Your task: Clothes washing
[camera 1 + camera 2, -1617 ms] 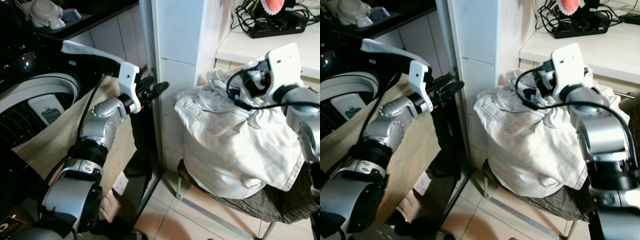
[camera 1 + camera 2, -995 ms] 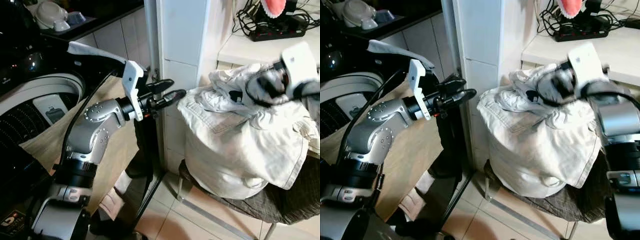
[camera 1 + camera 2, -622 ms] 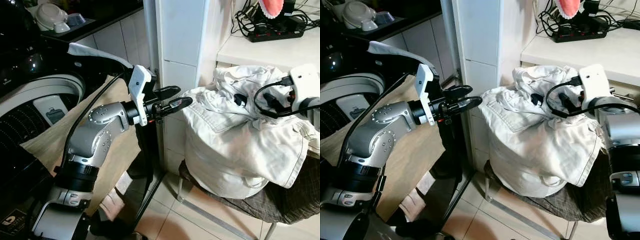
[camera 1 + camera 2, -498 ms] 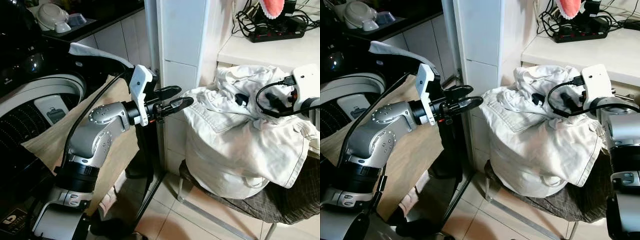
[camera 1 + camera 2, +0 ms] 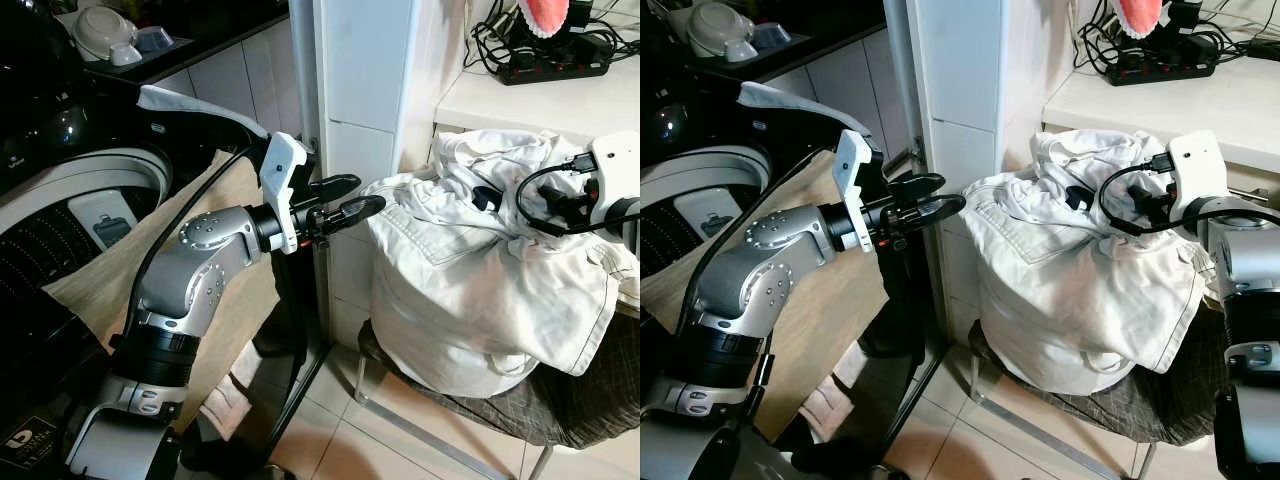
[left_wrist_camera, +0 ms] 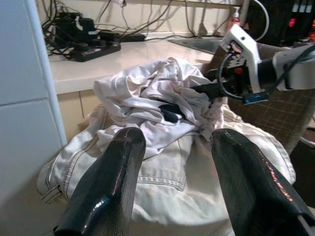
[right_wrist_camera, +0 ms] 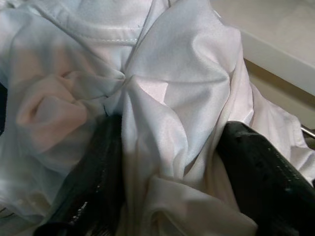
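Observation:
A heap of white clothes [image 5: 470, 300] sits on a chair [image 5: 560, 415]; a crumpled white shirt [image 5: 465, 160] lies on top of pale jeans. My right gripper [image 5: 487, 199] is pushed into that shirt from the right. Its fingers [image 7: 101, 162] stand open astride a thick fold of the cloth [image 7: 167, 98]. My left gripper [image 5: 348, 196] is open and level, its tips just short of the heap's left edge, in front of the white tiled pillar [image 5: 360, 80]. In the left wrist view both open fingers [image 6: 110, 177] frame the heap.
A top-loading washing machine [image 5: 70, 190] is at the left, with a beige cloth [image 5: 235, 300] draped over its side. Behind the chair is a white counter [image 5: 500, 95] with a power strip and cables [image 5: 550, 55]. Tiled floor [image 5: 340, 440] lies below.
My left gripper has reached right, from beside the pillar to the heap's left edge. My right gripper has drawn back right and now straddles the top shirt.

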Controlling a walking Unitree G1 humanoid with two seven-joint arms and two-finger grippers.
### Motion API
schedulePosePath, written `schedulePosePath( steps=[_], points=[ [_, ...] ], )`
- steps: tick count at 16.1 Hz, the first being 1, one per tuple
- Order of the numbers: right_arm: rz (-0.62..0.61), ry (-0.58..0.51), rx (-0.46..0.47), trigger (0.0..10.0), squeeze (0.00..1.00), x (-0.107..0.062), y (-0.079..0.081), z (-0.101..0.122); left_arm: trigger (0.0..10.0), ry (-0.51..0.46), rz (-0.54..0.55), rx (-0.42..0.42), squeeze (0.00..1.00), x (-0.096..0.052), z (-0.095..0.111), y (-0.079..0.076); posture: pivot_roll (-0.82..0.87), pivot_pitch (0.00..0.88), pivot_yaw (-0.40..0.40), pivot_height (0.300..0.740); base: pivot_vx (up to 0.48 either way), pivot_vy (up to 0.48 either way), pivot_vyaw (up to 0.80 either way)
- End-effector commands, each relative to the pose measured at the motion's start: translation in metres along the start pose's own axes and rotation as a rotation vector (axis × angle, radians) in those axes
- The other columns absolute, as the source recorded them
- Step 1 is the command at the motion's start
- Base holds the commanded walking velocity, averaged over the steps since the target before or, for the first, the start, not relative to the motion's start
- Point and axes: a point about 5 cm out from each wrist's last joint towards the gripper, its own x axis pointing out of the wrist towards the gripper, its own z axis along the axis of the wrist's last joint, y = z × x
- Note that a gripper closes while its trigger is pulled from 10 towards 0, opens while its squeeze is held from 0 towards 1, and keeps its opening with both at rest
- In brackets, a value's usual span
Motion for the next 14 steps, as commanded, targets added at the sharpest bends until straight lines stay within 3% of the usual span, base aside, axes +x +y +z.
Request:
schedulePosePath(
  steps=[1,9,11,14],
  points=[
    [-0.009,0.023,0.027,0.0,0.0,-0.001,-0.005,-0.003,10.0,-0.004,0.043,0.01,0.0,-0.002,0.0,0.002,-0.13,0.0,0.096,0.74,0.0,0.0,0.0],
    [0.053,-0.079,0.154,0.0,0.0,-0.015,-0.011,0.011,10.0,-0.042,0.211,-0.021,0.0,0.005,-0.002,0.011,-0.13,0.0,0.085,0.74,0.0,0.0,0.0],
    [0.107,-0.163,0.193,0.0,0.0,-0.026,-0.011,0.032,10.0,-0.067,0.243,-0.006,0.0,0.006,0.002,0.014,-0.13,0.0,0.085,0.74,0.0,0.0,0.0],
    [0.183,-0.304,0.229,0.0,0.0,-0.049,-0.013,0.071,10.0,-0.048,0.278,0.085,0.0,0.008,0.004,0.015,-0.13,0.0,0.082,0.74,0.0,0.0,0.0]
  ],
)
